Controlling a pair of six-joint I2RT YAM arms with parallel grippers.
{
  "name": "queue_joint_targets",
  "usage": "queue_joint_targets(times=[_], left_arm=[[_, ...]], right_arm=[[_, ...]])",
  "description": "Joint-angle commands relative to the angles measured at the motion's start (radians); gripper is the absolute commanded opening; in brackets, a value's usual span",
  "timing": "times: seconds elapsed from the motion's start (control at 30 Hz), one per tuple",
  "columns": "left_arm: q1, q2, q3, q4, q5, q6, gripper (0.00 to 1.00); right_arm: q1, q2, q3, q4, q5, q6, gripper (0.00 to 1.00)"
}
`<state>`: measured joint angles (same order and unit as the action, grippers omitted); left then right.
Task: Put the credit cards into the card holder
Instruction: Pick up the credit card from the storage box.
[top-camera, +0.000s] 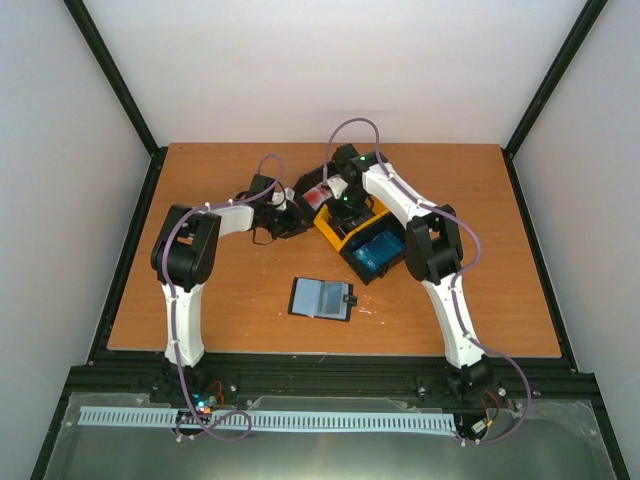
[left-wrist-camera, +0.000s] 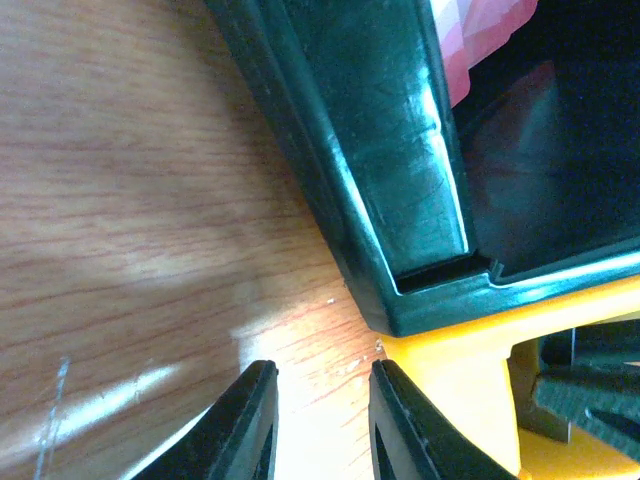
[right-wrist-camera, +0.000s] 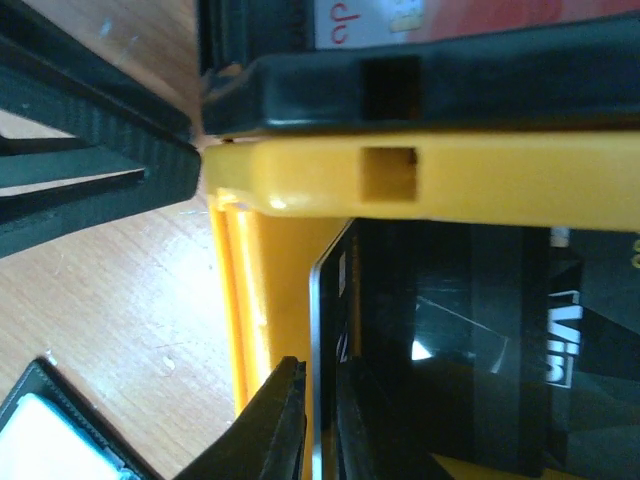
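Note:
The card holder (top-camera: 322, 298) lies open on the table, grey-blue pockets up; its corner shows in the right wrist view (right-wrist-camera: 45, 425). A dark credit card (right-wrist-camera: 440, 330) stands in the yellow bin (top-camera: 335, 232). My right gripper (top-camera: 352, 212) reaches into that bin, and its jaws (right-wrist-camera: 320, 405) are closing on the dark card's left edge. Bright blue cards (top-camera: 380, 247) lie in the near black bin. A red-and-white card (top-camera: 320, 190) lies in the far black bin (left-wrist-camera: 390, 180). My left gripper (top-camera: 290, 222) is open and empty (left-wrist-camera: 320, 405) just above the table beside the bins' left side.
The three joined bins stand slanted at the table's middle back. The left gripper's fingers (right-wrist-camera: 90, 170) show close to the bins' corner in the right wrist view. Bare wood lies around the card holder and toward the front edge.

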<state>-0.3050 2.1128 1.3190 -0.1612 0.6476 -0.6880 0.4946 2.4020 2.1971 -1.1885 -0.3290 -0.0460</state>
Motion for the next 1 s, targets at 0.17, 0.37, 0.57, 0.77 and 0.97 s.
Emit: queue_joint_targets(times=[0.17,0.37,0.57,0.77,0.97], left_arm=[[0.003,0.007,0.028,-0.017,0.003,0.028,0.28],[0.003,-0.068,-0.02,0.032,-0.036,0.013,0.32],[0.003,-0.167,-0.082,0.075,-0.077,-0.004,0.37],[0.002,-0.279,-0.158,0.149,-0.052,-0.021,0.48],[0.0,-0.421,-0.275,0.274,0.073,-0.023,0.69]], right_arm=[[0.005,-0.024,0.057,0.009,0.123,0.015,0.03],[0.005,-0.108,0.064,0.064,0.184,0.012,0.03],[-0.009,-0.216,-0.003,0.101,0.175,0.051,0.03],[-0.071,-0.377,-0.171,0.184,0.053,0.186,0.03],[-0.111,-0.577,-0.429,0.401,-0.179,0.4,0.03]])
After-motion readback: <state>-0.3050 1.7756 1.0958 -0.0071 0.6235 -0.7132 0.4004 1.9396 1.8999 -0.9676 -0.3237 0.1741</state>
